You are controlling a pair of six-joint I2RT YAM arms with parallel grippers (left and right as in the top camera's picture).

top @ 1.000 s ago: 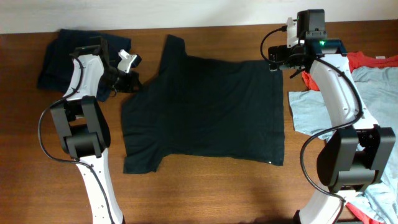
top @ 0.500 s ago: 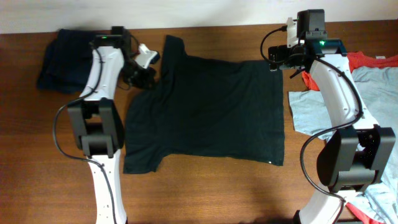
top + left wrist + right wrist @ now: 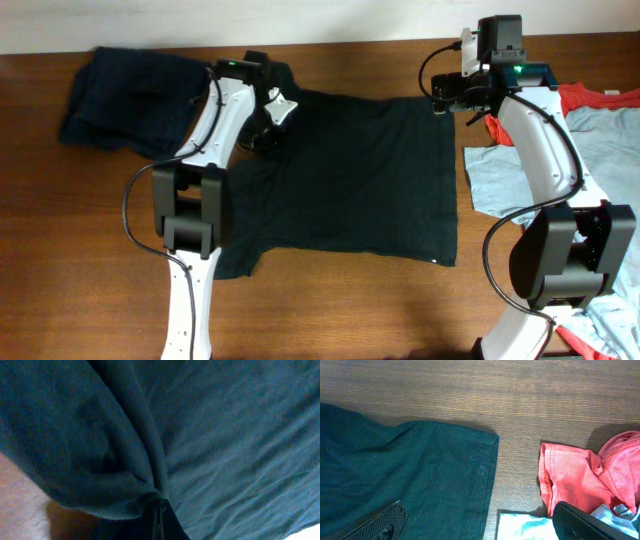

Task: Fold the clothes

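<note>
The black T-shirt (image 3: 370, 170) lies spread on the table in the overhead view, with its hem to the right. My left gripper (image 3: 268, 120) is shut on the shirt's upper left sleeve and holds that cloth bunched over the body. The left wrist view shows mostly dark cloth (image 3: 225, 435) folded around the closed jaws (image 3: 159, 515). My right gripper (image 3: 450, 97) is open and empty over the shirt's upper right corner (image 3: 410, 470). Its fingers (image 3: 482, 525) are wide apart above the hem edge.
A dark navy shirt (image 3: 125, 95) lies crumpled at the back left. A red-orange shirt (image 3: 590, 98) and a light blue-grey shirt (image 3: 510, 175) lie at the right, and both show in the right wrist view (image 3: 580, 480) (image 3: 520, 527). The wooden table (image 3: 330, 300) shows bare in front.
My left arm has swung right from the table's left side, carrying the sleeve over the shirt body. The shirt's left edge has shifted right. The right arm has not moved.
</note>
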